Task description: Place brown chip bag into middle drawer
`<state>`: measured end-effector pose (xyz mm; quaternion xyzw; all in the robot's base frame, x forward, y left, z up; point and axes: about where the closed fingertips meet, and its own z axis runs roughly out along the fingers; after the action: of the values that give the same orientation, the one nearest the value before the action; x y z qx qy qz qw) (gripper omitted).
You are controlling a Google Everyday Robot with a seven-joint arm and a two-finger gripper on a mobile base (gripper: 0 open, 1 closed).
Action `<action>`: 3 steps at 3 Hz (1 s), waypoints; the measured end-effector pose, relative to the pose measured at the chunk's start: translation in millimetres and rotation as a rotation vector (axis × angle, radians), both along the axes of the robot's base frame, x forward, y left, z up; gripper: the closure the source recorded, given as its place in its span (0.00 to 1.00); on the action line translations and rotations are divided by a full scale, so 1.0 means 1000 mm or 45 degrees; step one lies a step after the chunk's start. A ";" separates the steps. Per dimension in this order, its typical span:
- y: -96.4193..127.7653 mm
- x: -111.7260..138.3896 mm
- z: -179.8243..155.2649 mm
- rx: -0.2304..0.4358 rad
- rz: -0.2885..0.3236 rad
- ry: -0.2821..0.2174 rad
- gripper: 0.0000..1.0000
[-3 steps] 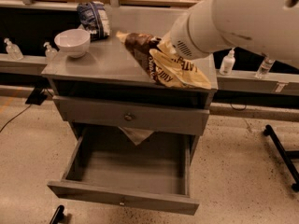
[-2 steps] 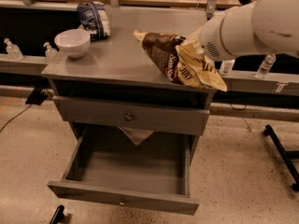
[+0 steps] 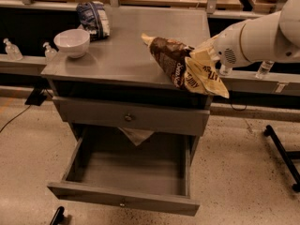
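Camera view shows that the brown chip bag point(image 3: 185, 67) has moved to the right during the last second. It now hangs tilted over the front right corner of the cabinet top point(image 3: 117, 60), and its cream end is already past the edge. The gripper point(image 3: 212, 50) is at the same corner, closed on the crumpled cream end, and carries the bag clear of the surface. The arm has also drawn back toward the right. The middle drawer point(image 3: 122, 198) stands pulled open below and does not yet hold the bag. In my judgement the lift is done, and what remains is to bring the bag forward and down into the drawer.
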<state>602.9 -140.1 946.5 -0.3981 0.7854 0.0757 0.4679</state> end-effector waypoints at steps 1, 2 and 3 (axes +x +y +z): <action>0.003 0.000 0.004 0.004 0.004 -0.013 1.00; 0.012 -0.001 0.014 0.060 0.080 -0.004 1.00; 0.039 -0.023 0.036 0.228 0.343 0.005 1.00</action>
<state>580.3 -101.5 982.9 -0.4564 0.7159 0.2086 0.4855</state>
